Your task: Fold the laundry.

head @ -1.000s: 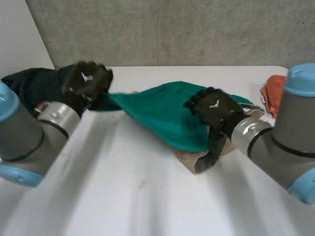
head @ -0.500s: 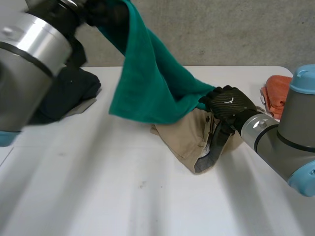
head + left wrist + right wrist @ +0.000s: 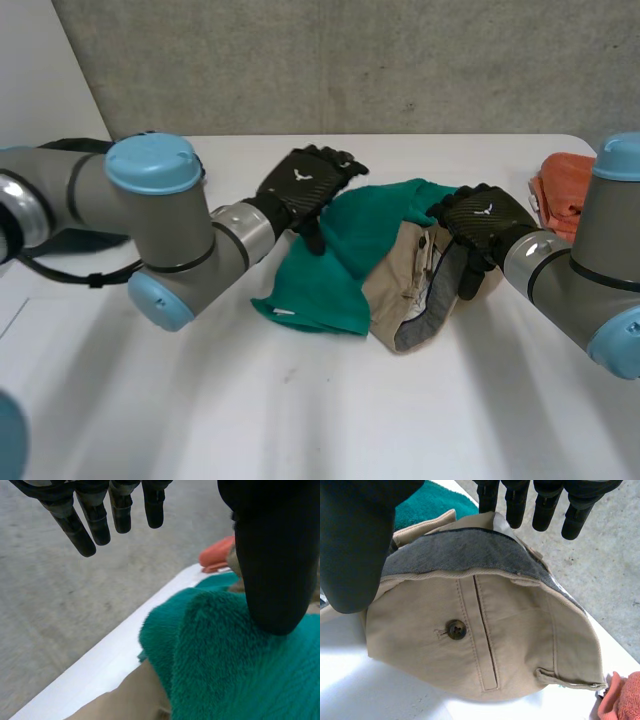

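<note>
- The towel [image 3: 325, 270] lies mid-table, its right part draped over the trousers [image 3: 398, 295], which stick out to its right and front.
- The left hand [image 3: 305, 185] sits on the towel's rear left edge.
- The right hand [image 3: 480, 222] sits on the trousers' right side.
- A crumpled cloth [image 3: 560, 190] lies at the right edge of the table [image 3: 300, 400].

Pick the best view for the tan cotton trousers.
Right wrist view: the tan cotton trousers lie under the right hand, button, pocket slit and grey waistband lining plain. Head view has them half under the teal fleece cloth; left wrist view catches a tan sliver.
</note>
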Controlling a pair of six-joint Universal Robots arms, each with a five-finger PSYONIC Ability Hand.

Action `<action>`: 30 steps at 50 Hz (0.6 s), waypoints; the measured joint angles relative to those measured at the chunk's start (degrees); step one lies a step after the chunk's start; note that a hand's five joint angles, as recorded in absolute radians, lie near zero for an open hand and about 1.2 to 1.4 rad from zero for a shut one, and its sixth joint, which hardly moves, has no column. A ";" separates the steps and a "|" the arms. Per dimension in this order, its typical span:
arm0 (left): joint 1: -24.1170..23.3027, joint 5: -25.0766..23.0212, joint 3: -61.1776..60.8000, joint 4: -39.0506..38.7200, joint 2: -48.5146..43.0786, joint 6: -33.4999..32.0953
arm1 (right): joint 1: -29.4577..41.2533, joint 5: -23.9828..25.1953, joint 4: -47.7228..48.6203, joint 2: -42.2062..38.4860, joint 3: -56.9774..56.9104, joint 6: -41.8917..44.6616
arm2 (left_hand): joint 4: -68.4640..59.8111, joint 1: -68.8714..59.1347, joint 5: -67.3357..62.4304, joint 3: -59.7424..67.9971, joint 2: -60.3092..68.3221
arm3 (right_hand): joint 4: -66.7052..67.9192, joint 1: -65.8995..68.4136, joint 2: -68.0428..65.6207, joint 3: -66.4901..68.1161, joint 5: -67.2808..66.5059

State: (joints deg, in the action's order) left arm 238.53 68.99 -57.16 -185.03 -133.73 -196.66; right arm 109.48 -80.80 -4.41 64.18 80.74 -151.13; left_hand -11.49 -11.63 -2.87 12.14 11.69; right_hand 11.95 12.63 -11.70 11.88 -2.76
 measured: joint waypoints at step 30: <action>0.43 0.32 26.23 11.53 -18.20 -11.40 | -1.51 -0.19 0.06 -1.93 -0.15 1.81 | -56.70 -50.53 -51.06 55.04 55.00 | 0.00 0.00 0.00 0.00 0.00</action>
State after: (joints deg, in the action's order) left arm 238.96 69.31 -30.93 -173.50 -151.93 -208.06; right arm 107.97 -80.99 -4.36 62.26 80.59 -149.32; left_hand -68.18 -62.16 -53.93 67.17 66.69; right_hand 11.95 12.63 -11.70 11.88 -2.76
